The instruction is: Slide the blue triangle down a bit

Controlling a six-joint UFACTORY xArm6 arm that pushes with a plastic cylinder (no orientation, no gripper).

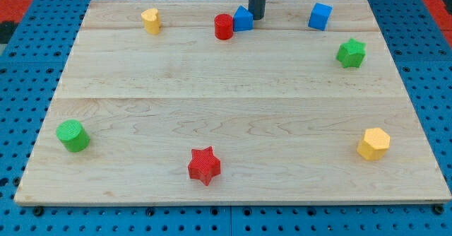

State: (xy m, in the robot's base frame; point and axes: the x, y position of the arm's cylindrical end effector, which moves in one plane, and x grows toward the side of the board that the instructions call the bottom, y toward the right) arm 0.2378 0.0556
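The blue triangle (243,18) sits near the view's top edge of the wooden board (233,95), touching or almost touching a red cylinder (224,26) on its left. My tip (257,17) is the lower end of a dark rod coming down from the view's top. It stands just right of the blue triangle, close against its right side.
A blue cube (320,15) lies at the top right, a green star (351,53) below it. A yellow heart-like block (150,20) is at the top left. A green cylinder (73,136), a red star (204,165) and a yellow hexagon (373,143) lie along the bottom.
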